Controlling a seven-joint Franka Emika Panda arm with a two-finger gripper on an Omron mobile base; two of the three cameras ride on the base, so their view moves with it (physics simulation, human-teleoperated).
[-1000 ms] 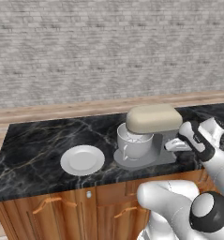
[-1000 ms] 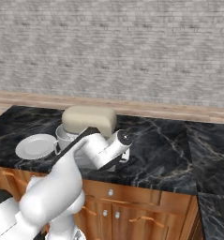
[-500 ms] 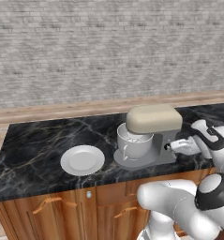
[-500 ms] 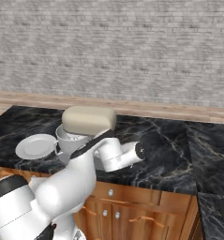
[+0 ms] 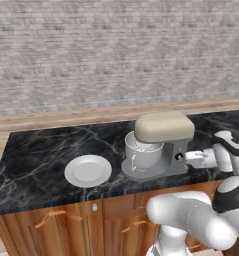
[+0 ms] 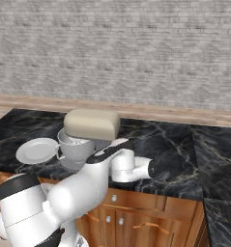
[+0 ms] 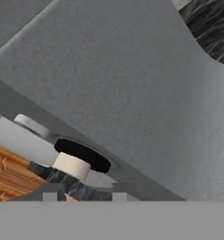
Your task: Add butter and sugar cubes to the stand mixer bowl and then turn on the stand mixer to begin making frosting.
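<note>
— Farther off now: since the earlier frames the gripper (image 5: 183, 157) has drawn back from the grey neck of the stand mixer (image 5: 163, 135), by its dark round knob (image 5: 179, 156).

— Fingers apart or together?

— Cannot tell; only the tips show, near together, at the cream knob (image 7: 71, 165).

— Room around it?

— Stand mixer bowl (image 5: 142, 150) sits under the head beyond; white plate (image 5: 88, 170) lies well apart; counter edge (image 5: 111, 191) runs just below.

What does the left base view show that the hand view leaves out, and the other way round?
Left base view: the wider scene, with the white plate and the stand mixer bowl under the beige head. Hand view: a close look at a small cream knob on a black disc. Both: the mixer's grey neck, the black marble counter and the wooden cabinets.
</note>
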